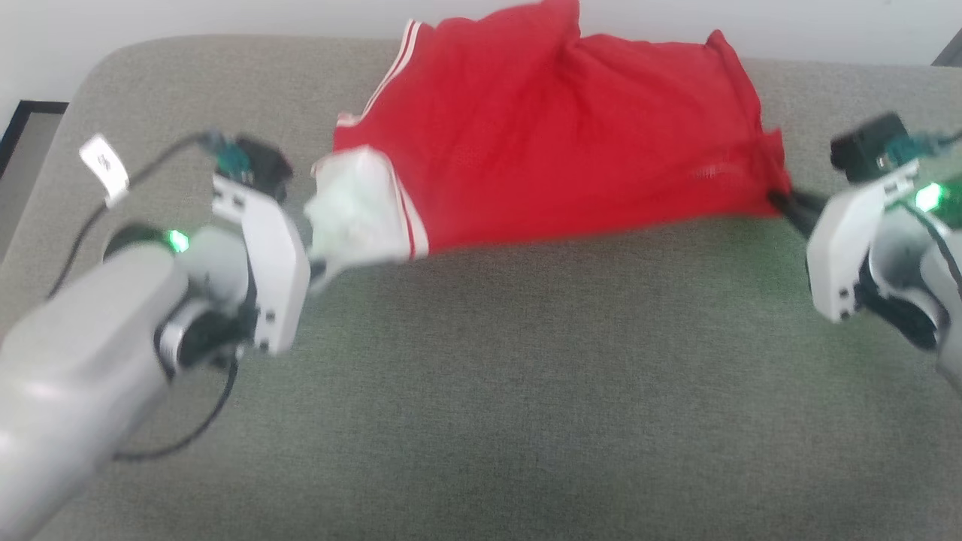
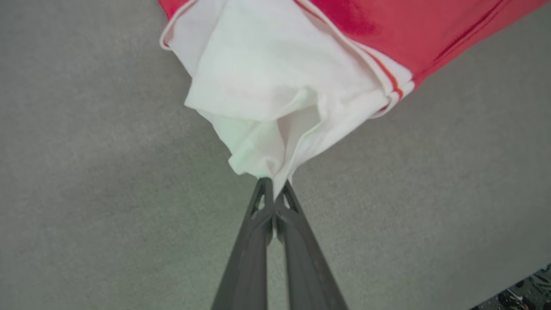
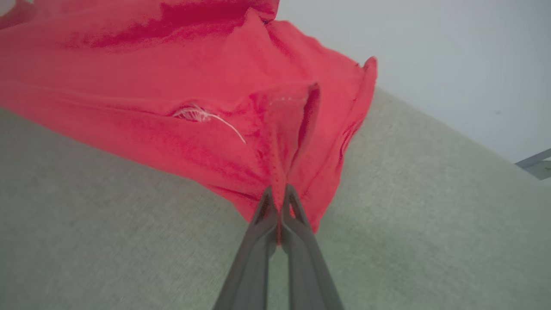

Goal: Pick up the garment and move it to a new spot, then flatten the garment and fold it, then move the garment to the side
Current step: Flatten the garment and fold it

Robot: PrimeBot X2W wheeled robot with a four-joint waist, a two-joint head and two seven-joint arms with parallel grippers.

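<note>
The garment [image 1: 556, 135] is a red jersey with a white sleeve and striped trim, stretched across the far part of the grey surface between my two grippers, its near edge lifted. My left gripper [image 1: 319, 267] is shut on the white sleeve [image 2: 267, 94], its fingers [image 2: 258, 224] pinching the sleeve's tip. At the right, my right gripper [image 1: 782, 201] is shut on the red hem corner [image 3: 284, 142], with cloth caught between its fingers [image 3: 297, 219]. The lettering and number are hidden.
A grey fabric-covered table [image 1: 526, 391] spreads toward me, bare in its near half. A pale wall [image 1: 225, 15] runs behind the far edge. A black cable with a white tag [image 1: 105, 169] trails from my left arm.
</note>
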